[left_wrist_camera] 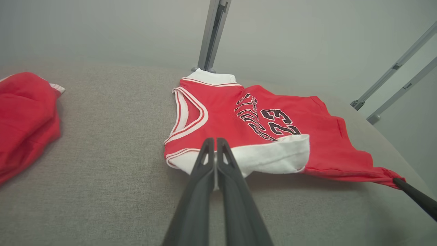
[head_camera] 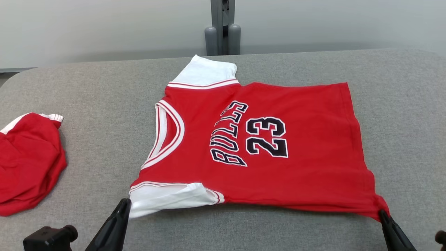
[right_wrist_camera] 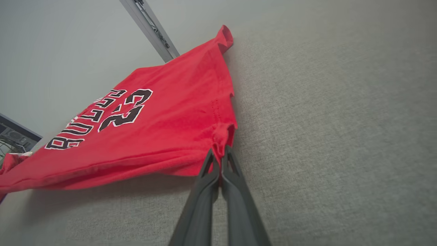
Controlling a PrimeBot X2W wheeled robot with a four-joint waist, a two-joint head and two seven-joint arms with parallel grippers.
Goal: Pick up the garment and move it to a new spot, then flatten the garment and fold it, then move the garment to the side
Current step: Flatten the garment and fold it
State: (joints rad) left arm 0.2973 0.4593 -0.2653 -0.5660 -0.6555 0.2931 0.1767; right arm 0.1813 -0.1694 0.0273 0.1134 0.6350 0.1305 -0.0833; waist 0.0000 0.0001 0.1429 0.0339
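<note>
The garment point(head_camera: 306, 139) is a red jersey with white sleeves and "BULLS 23" on its chest, spread face up on the grey table point(head_camera: 104, 87) with its neck to the left. My left gripper point(head_camera: 126, 203) is shut on the edge of the near white sleeve point(left_wrist_camera: 273, 155), which hangs slightly raised above the cloth surface. In the left wrist view the left gripper point(left_wrist_camera: 215, 141) has its fingers pressed together over that sleeve. My right gripper point(head_camera: 383, 213) is shut on the near hem corner, which is drawn into a point. The right wrist view shows the right gripper point(right_wrist_camera: 221, 152) pinching that red corner point(right_wrist_camera: 223, 135).
A second red garment point(head_camera: 28, 160) lies bunched at the table's left edge. A grey post point(head_camera: 223, 28) stands behind the table's far edge. A dark part of my own body point(head_camera: 50, 237) shows at the bottom left. Bare grey table surrounds the jersey.
</note>
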